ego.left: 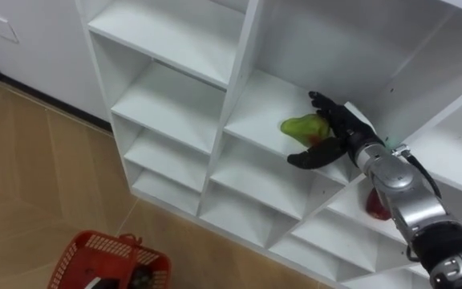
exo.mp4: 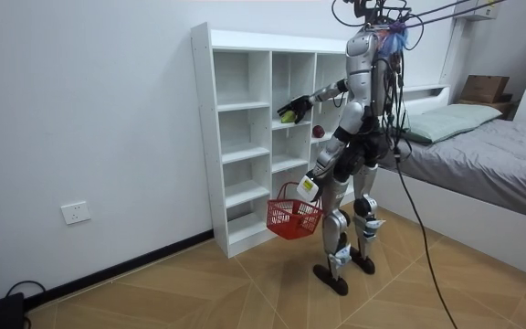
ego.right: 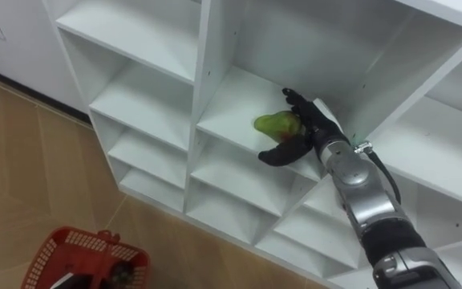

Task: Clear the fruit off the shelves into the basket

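the robot stood at one white closet [ego.left: 167, 104] of open compartments. one red basket [ego.left: 79, 245] hung at the left hand [exo.mp4: 308, 188], below the shelves. that hand's grip could not be told, and the dark contents of the basket could not be identified. two fruits were in view. the right hand [ego.left: 335, 132], inside a middle compartment, was open round one green fruit [ego.left: 303, 126]. one red fruit [ego.left: 377, 206] lay in the compartment lower right of it.

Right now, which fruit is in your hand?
None yet: the right hand is open round the green fruit; the red fruit lies untouched in a lower compartment.
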Robot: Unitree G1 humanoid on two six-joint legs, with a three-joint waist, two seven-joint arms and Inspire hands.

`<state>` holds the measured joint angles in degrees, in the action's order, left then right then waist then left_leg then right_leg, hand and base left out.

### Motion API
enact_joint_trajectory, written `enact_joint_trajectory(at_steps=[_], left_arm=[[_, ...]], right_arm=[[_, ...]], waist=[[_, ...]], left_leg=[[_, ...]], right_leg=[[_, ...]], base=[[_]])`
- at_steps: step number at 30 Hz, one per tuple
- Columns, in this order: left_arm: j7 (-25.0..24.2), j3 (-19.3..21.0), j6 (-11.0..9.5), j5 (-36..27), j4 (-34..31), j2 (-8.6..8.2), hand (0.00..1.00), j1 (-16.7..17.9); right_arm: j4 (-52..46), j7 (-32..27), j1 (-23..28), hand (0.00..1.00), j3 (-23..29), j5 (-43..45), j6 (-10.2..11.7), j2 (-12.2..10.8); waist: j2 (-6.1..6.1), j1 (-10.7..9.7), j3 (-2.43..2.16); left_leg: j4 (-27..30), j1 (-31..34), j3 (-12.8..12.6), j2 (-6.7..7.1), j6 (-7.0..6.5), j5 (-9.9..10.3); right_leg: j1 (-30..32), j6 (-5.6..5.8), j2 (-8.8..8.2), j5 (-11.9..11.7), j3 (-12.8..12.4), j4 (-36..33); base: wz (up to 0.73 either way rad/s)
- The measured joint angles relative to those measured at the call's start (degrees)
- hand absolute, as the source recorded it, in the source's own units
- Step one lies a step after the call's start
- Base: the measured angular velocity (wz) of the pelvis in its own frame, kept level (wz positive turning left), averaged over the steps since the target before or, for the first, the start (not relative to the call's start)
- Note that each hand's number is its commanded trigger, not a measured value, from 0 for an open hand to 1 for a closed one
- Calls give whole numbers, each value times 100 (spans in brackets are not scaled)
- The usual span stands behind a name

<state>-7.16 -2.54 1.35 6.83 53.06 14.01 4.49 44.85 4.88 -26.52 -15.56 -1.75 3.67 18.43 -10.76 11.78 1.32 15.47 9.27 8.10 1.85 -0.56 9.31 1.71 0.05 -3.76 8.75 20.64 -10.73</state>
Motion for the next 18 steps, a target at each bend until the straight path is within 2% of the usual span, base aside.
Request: enact_joint_trajectory(at_steps=[3,4,5,6,8,18], left_arm=[[8,0,0,-3,0,0,100,1],[16,-2,0,-4,0,-1,100,1],[19,-2,0,-6,0,-2,100,1],[21,-2,0,-6,0,-2,100,1],[25,-2,0,-7,0,-2,100,1],[35,1,0,-7,-1,-2,100,2]], right_arm=[[20,0,-32,0,0,47,2,-1],[26,0,-45,11,0,76,1,-1],[26,0,-50,35,0,99,3,-1],[26,0,-50,76,0,111,4,-1],[26,-2,-50,100,0,156,6,-1],[29,-287,-94,100,12,225,46,-3]], waist=[[4,-21,3],[11,-28,7],[24,-33,17],[23,-34,17],[26,-35,18],[26,-36,16]], left_leg=[[3,13,-1,2,0,-6],[3,13,-1,4,-2,-9],[3,13,-1,6,-3,-10],[2,13,0,6,-3,-10],[3,14,0,8,-4,-11],[13,17,-1,14,-10,-14]], right_leg=[[20,-1,-3,0,10,-4],[19,0,-7,-1,14,-5],[20,0,-8,-1,15,-6],[20,1,-9,-1,16,-7],[21,1,-10,-1,22,-7],[20,10,-14,-10,40,-7]], base=[[0],[0],[0],[0],[0],[0]])
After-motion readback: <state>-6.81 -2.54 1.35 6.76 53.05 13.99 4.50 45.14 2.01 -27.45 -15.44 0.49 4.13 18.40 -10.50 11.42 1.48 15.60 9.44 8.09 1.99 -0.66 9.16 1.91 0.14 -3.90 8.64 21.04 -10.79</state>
